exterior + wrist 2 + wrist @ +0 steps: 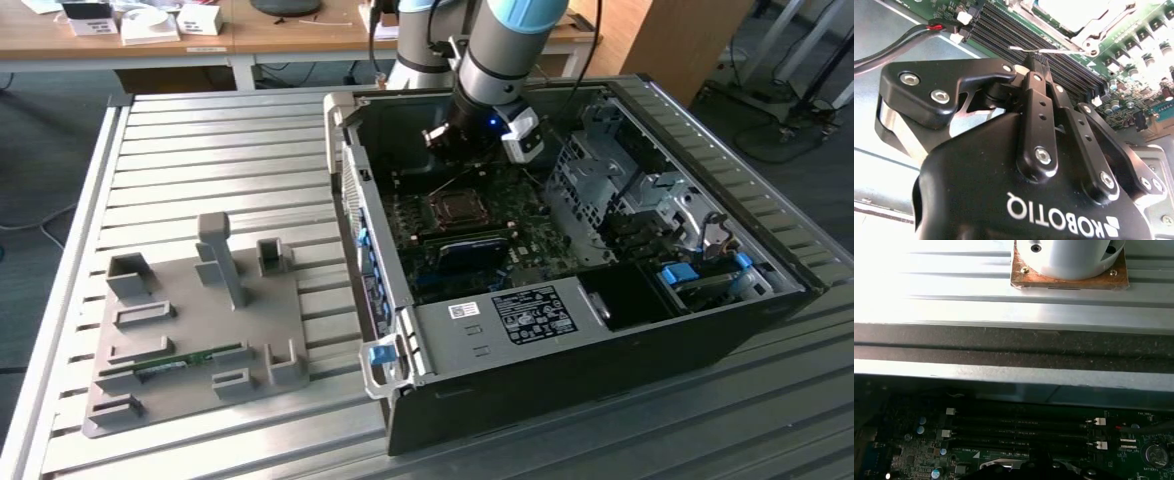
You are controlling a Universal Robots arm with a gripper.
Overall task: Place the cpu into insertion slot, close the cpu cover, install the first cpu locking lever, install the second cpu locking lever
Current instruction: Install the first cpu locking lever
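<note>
Exterior view, computer case (561, 340): seen lying open on the slatted table (200, 150), with the one arm reached down into it.
Motherboard (434, 275): laid flat on the case floor, with the memory slots (1004, 35) run alongside the socket.
Insertion slot (458, 208): found just beyond the gripper (461, 150), toward the near side of the exterior view.
Cpu (1069, 10): seated in the slot, seen as a bright square in the second wrist view.
Cpu cover (1101, 26): judged to be lowered over the chip (glare hides much of it).
Fingers (1036, 105): pressed together, with the tips brought to the locking lever.
Locking lever (1064, 51): a thin rod, its long axis laid across the fingertips and along the slot's edge; it is not pinched.
</note>
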